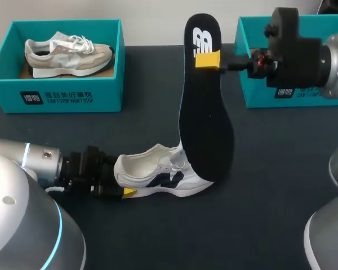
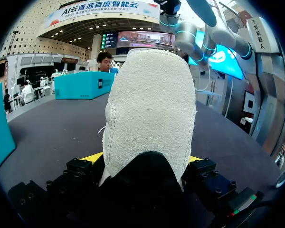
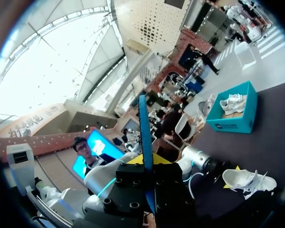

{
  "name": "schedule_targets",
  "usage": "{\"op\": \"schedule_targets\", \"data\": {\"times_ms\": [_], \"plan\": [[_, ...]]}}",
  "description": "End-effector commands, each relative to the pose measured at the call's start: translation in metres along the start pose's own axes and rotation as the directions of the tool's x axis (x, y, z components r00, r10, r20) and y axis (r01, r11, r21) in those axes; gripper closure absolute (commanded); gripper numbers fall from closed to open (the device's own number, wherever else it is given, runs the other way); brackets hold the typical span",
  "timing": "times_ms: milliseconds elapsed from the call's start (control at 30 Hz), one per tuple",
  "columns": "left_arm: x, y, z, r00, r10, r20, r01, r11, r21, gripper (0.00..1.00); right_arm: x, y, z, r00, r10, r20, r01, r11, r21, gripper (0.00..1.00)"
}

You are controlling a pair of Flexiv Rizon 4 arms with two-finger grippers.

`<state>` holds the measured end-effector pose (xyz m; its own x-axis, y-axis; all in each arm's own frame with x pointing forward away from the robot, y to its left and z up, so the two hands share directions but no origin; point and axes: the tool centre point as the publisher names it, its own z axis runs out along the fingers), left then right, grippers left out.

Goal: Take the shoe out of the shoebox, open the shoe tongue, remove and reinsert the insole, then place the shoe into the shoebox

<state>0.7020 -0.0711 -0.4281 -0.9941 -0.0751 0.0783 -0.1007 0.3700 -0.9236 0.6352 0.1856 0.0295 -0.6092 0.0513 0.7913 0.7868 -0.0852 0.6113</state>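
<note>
A white shoe (image 1: pixel 158 173) rests on the dark table, toe to the right. My left gripper (image 1: pixel 121 189) is closed around its heel; in the left wrist view the heel (image 2: pixel 149 109) fills the gap between the wide-set fingers of that gripper (image 2: pixel 145 159). A black insole (image 1: pixel 205 124) stands nearly upright, its lower end in the air well above the shoe. My right gripper (image 1: pixel 207 59) is shut on the insole's upper end. The right wrist view shows the insole (image 3: pixel 145 128) edge-on in this gripper (image 3: pixel 149 159), and the shoe (image 3: pixel 247 180) farther off on the table.
A teal shoebox (image 1: pixel 56 93) at the back left holds a second, beige shoe (image 1: pixel 67 53). Another teal shoebox (image 1: pixel 259 95) sits at the back right, partly hidden by my right arm. The back-left box (image 3: pixel 232 124) also shows in the right wrist view.
</note>
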Motion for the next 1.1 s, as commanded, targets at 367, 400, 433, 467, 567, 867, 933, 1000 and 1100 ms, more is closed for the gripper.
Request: {"op": "schedule_targets", "data": {"times_ms": [367,400,433,467,567,867,933,1000,1100], "plan": [[-0.005,0.0062,0.006,1.0,0.0,0.001,0.0,1.0,-0.003,1.0,-0.0018,-0.0043,0.0009,1.0,0.012,-0.006,-0.012,1.0,0.009,1.0],[-0.005,0.0062,0.006,1.0,0.0,0.001,0.0,1.0,-0.003,1.0,-0.0016,-0.0043,0.001,1.0,0.005,-0.001,-0.005,1.0,0.007,1.0],[-0.005,0.0062,0.006,1.0,0.0,0.001,0.0,1.0,-0.003,1.0,-0.0016,-0.0043,0.001,1.0,0.005,-0.001,-0.005,1.0,0.007,1.0],[-0.005,0.0062,0.006,1.0,0.0,0.001,0.0,1.0,-0.003,1.0,-0.0016,-0.0043,0.001,1.0,0.005,-0.001,-0.005,1.0,0.007,1.0],[-0.005,0.0062,0.006,1.0,0.0,0.001,0.0,1.0,-0.003,1.0,-0.0016,-0.0043,0.001,1.0,0.005,-0.001,-0.005,1.0,0.007,1.0],[-0.005,0.0062,0.006,1.0,0.0,0.001,0.0,1.0,-0.003,1.0,-0.0016,-0.0043,0.001,1.0,0.005,-0.001,-0.005,1.0,0.007,1.0],[-0.005,0.0062,0.006,1.0,0.0,0.001,0.0,1.0,-0.003,1.0,-0.0016,-0.0043,0.001,1.0,0.005,-0.001,-0.005,1.0,0.007,1.0],[-0.005,0.0062,0.006,1.0,0.0,0.001,0.0,1.0,-0.003,1.0,-0.0016,-0.0043,0.001,1.0,0.005,-0.001,-0.005,1.0,0.007,1.0],[-0.005,0.0062,0.006,1.0,0.0,0.001,0.0,1.0,-0.003,1.0,-0.0016,-0.0043,0.001,1.0,0.005,-0.001,-0.005,1.0,0.007,1.0]]}}
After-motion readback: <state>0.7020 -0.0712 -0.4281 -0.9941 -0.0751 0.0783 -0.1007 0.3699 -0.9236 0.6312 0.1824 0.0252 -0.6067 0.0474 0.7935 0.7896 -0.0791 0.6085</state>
